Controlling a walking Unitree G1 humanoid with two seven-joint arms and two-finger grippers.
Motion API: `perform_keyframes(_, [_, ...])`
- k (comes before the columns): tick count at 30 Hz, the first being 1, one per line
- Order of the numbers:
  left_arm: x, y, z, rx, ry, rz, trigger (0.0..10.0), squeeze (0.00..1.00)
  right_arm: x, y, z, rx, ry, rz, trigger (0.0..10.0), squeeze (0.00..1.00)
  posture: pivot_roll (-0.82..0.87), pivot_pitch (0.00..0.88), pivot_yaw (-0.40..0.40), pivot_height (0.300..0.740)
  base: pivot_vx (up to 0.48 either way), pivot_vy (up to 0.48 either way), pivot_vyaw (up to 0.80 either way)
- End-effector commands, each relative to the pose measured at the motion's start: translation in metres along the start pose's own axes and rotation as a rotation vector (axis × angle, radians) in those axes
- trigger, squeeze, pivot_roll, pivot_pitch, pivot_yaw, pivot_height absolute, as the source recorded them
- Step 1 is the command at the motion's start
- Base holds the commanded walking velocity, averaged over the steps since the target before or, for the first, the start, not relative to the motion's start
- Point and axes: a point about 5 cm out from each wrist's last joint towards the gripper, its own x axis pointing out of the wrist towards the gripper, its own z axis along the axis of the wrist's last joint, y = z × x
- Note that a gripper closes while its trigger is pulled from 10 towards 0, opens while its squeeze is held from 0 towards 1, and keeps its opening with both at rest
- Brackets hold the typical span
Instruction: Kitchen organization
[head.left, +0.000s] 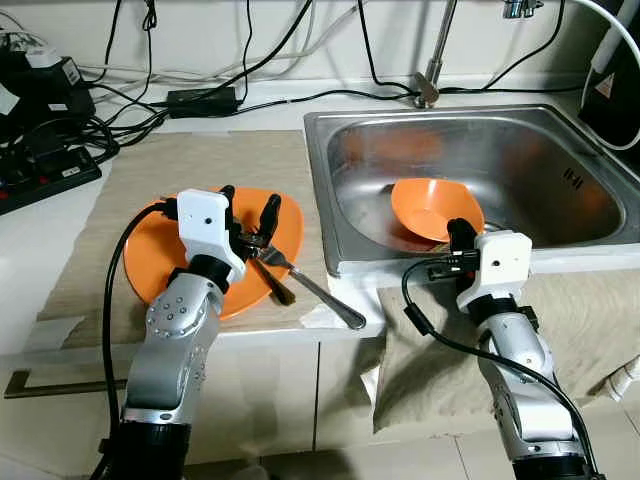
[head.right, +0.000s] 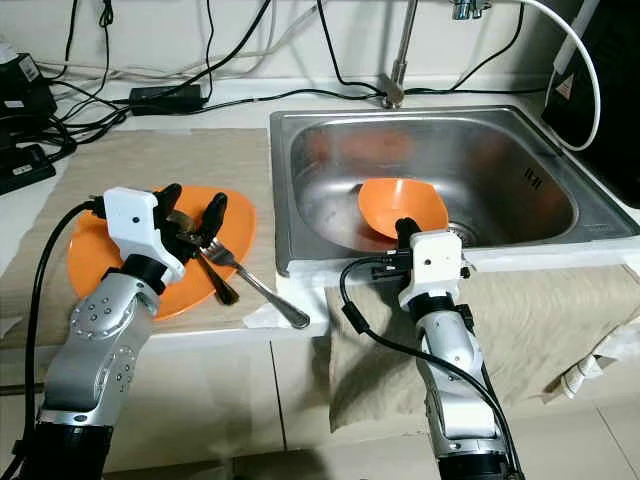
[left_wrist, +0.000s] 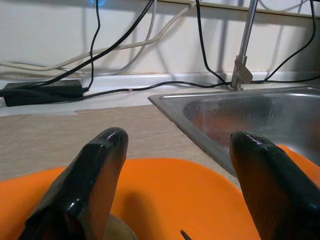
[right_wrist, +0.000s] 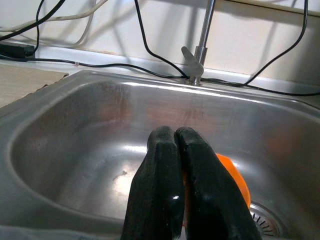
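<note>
An orange plate (head.left: 155, 255) lies on the counter left of the sink, with a fork (head.left: 315, 290) and a dark-handled utensil (head.left: 281, 291) resting across its right side; the fork's handle runs past the plate's rim. My left gripper (head.left: 249, 200) hovers open just above the plate, its fingers (left_wrist: 100, 170) either side of the utensils' heads. An orange bowl (head.left: 420, 200) sits tilted in the steel sink (head.left: 335, 150). At the sink's front rim my right gripper (head.left: 458, 232) is shut, nothing held, just in front of the bowl (right_wrist: 235, 177).
A tap (head.left: 432, 70) stands behind the sink. A power strip (head.left: 40, 175), adapters and several black cables crowd the back left of the counter. A beige mat (head.left: 200, 160) covers the counter, and a cloth (head.left: 590, 310) hangs over the front edge below the sink.
</note>
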Motion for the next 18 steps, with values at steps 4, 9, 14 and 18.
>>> perform_keyframes(4, [0.0048, -0.0066, 0.0072, 0.021, -0.03, -0.025, 10.0, 0.0, 0.0029, 0.0024, 0.0, -0.008, -0.004, 0.008, 10.0, 0.0, 0.02, 0.0, 0.009, 0.74, 0.0, 0.0, 0.0])
perform_keyframes(9, [0.0056, -0.0076, 0.0092, 0.019, -0.04, -0.025, 10.0, 0.0, 0.0036, 0.0019, -0.0007, -0.01, -0.002, 0.008, 10.0, 0.0, 0.02, 0.0, 0.007, 0.74, 0.0, 0.0, 0.0])
perform_keyframes(14, [0.0064, -0.0059, 0.0121, -0.003, -0.05, -0.004, 10.0, 0.0, 0.0031, 0.0023, -0.0026, -0.011, 0.003, 0.008, 10.0, 0.0, 0.02, 0.0, 0.006, 0.74, 0.0, 0.0, 0.0])
perform_keyframes(18, [0.0073, -0.0055, 0.0132, -0.018, -0.05, 0.006, 10.0, 0.0, 0.0027, 0.0044, -0.0045, -0.007, 0.008, 0.014, 10.0, 0.0, 0.03, 0.0, 0.0, 0.74, -0.337, 0.0, 0.0])
